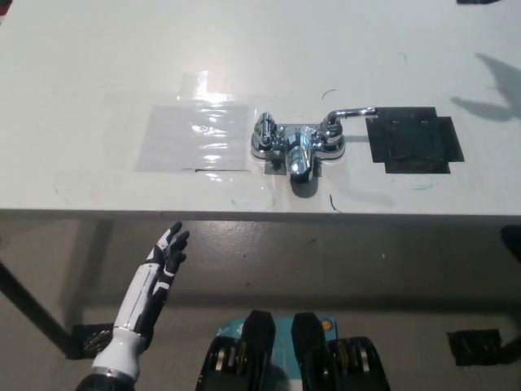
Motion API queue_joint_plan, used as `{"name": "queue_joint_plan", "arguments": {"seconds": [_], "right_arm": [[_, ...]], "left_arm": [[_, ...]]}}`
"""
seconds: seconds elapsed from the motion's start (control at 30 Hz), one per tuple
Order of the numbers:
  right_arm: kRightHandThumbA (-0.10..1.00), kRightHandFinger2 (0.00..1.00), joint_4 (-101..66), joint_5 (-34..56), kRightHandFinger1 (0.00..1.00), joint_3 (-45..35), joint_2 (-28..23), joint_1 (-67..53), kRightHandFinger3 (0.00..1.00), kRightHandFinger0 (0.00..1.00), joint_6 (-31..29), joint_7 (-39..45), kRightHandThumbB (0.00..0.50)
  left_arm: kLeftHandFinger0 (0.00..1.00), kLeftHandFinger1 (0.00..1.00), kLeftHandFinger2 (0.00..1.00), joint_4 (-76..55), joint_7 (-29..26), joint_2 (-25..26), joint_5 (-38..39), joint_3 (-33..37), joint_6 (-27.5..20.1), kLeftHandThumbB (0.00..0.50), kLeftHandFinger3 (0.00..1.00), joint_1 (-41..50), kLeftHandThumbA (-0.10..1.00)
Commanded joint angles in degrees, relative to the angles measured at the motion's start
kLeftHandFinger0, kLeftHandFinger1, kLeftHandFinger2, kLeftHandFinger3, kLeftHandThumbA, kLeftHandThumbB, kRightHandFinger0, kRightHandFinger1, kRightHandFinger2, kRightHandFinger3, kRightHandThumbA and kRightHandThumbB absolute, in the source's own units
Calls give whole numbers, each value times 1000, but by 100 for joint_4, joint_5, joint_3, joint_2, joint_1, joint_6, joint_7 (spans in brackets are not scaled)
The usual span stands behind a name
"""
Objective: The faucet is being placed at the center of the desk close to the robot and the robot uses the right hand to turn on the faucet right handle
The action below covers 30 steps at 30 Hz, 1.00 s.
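Note:
A chrome faucet (298, 147) stands at the middle of the white desk (98, 73), near its front edge. Its spout points toward me. The right handle (350, 112) is a lever that sticks out to the right, and the left handle (264, 129) is a lever that points away from me. My black right hand is out of the picture; only its shadow (496, 81) falls on the desk at the far right. My white left hand (163, 265) rests below the desk's front edge at the lower left, fingers apart and holding nothing.
A black tape patch (413, 142) lies just right of the faucet. A clear shiny sheet (195, 134) is taped down to its left. A dark sliver (480, 2) at the top right edge cannot be identified.

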State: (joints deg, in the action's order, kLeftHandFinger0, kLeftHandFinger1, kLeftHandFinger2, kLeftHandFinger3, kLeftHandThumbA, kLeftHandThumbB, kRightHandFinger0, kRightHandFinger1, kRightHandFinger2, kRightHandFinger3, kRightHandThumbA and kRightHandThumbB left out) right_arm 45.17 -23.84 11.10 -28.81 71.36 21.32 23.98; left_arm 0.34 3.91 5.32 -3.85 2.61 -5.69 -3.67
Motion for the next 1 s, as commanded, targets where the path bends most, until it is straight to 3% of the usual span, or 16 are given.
{"name": "queue_joint_plan", "arguments": {"seconds": [0.0,0.13,0.23,0.3,0.4,0.47,0.67,0.77,0.9,0.97], "right_arm": [[888,1000,-5622,1475,1000,-2630,-217,-624,1000,1000,337,-834,170],[843,1000,-6993,2115,1000,-3203,147,-1273,1000,1000,558,-813,146],[875,1000,-7842,2755,1000,-3510,394,-1841,1000,1000,561,-946,176],[879,1000,-8341,3881,1000,-3675,492,-2374,1000,1000,561,-1166,193],[891,1000,-8673,4428,1000,-3703,553,-2894,1000,1000,561,-1263,183],[887,1000,-8901,4784,1000,-3740,664,-3267,1000,1000,561,-1266,147],[840,1000,-9211,5992,1000,-3758,931,-3850,1000,1000,420,-1519,168],[915,1000,-9293,6805,1000,-3614,835,-4206,1000,1000,123,-1644,123],[882,1000,-9523,7568,1000,-3328,731,-4569,1000,1000,-121,-1964,176],[891,1000,-9657,7642,1000,-3179,718,-4811,1000,1000,-306,-1957,177]], "left_arm": [[1000,1000,1000,-115,-18,94,88,-138,-6,1,1000,-438,987],[1000,1000,1000,-107,-4,91,104,-131,-27,0,1000,-497,988],[1000,1000,1000,-87,-7,82,107,-130,-18,7,1000,-558,988],[1000,1000,1000,-82,12,77,182,-153,11,5,1000,-603,981],[1000,1000,1000,-48,9,60,208,-161,16,7,1000,-656,974],[1000,1000,1000,-35,8,63,194,-155,1,9,1000,-657,972],[1000,1000,1000,-31,23,54,233,-159,17,7,1000,-690,966],[1000,1000,1000,-18,38,38,296,-172,27,12,1000,-717,964],[1000,1000,1000,-28,41,58,258,-159,-26,0,1000,-689,969],[1000,1000,1000,-38,52,57,287,-165,-3,0,1000,-672,967]]}}
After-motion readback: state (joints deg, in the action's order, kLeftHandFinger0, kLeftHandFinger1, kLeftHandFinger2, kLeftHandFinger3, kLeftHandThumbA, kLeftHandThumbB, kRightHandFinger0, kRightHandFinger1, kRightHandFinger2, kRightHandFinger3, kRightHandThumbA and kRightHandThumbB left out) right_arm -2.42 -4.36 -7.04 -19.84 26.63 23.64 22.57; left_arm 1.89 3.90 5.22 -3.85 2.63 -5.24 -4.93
